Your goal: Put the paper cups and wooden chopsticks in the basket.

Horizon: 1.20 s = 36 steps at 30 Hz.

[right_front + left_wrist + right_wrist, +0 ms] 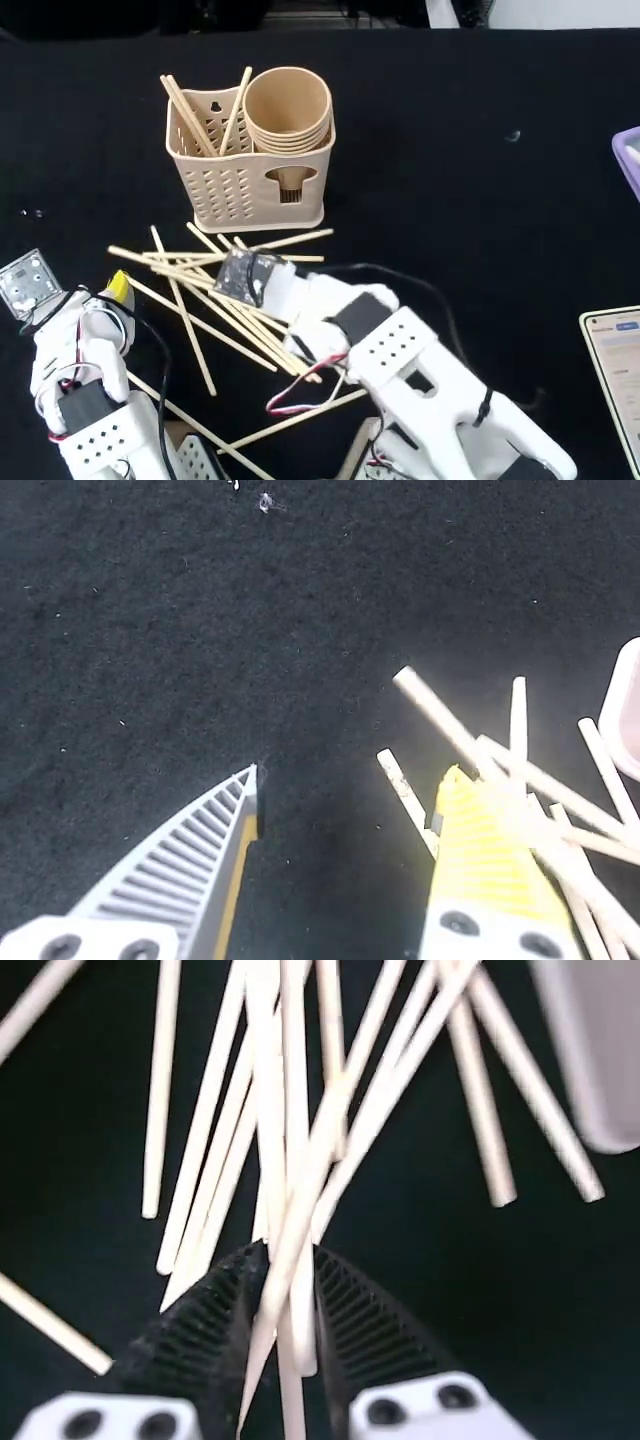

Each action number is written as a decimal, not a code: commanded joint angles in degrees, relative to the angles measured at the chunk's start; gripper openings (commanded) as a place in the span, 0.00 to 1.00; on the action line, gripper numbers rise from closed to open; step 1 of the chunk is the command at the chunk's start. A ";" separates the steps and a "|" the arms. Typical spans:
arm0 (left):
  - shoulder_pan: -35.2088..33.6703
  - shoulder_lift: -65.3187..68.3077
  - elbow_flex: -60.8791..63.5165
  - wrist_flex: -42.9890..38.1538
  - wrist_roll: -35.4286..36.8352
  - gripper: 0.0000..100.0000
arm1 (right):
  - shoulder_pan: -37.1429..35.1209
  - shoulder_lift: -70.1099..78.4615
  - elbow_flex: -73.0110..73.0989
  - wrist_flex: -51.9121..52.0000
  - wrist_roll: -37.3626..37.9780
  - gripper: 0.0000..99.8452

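High view, from the left: my left end effector [113, 290] sits low over the black tabletop [480, 220], at the left fringe of the loose chopsticks [200, 300]. In the left wrist view this end effector [353, 780] is spread wide, with bare black surface between its fingers. The yellow finger is right at the ends of several sticks, and the grey one is well apart from them.

Further right, the loose chopsticks lie crisscrossed in a scattered heap on the tabletop, just in front of the basket [235, 195]. My right end effector [240, 272] is down in the middle of that heap. The right wrist view shows it [290, 1260] pinched narrow on a couple of chopsticks that run up between the ribbed black pads, while the others fan out beyond.

Behind the heap the basket stands upright. Several chopsticks lean in its left compartment, and the paper cups [288, 105] are nested as one stack in its right compartment.

At the far right edge lie a purple-rimmed object [628, 155] and a flat device [615, 370].
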 commanded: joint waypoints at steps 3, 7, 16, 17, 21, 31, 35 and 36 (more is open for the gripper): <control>0.13 -0.35 -0.48 -1.32 -0.09 0.28 | 1.23 -0.92 -6.20 -0.18 0.79 0.01; 0.13 -0.35 -0.48 -1.32 -0.09 0.28 | 1.14 -0.84 -8.84 -0.44 0.79 0.01; 0.04 -0.35 -0.48 -1.32 -0.09 0.28 | 0.44 17.36 -8.04 -10.29 0.70 0.01; -0.04 -0.35 -0.48 -1.32 -0.09 0.28 | 0.09 20.09 -8.75 -9.93 0.70 0.01; -0.04 -0.35 -0.48 -1.32 -0.09 0.28 | -0.18 28.00 -11.65 -4.84 0.70 0.05; 0.22 -0.35 -0.57 -1.32 -0.09 0.28 | 3.43 31.78 -14.64 -2.20 3.78 0.02; 0.22 -0.35 -0.57 -1.32 -0.09 0.28 | 3.43 31.78 -17.36 -0.26 4.13 0.01; 0.22 -0.35 -0.57 -1.32 -0.09 0.28 | 3.34 31.78 -18.51 0.88 4.22 0.01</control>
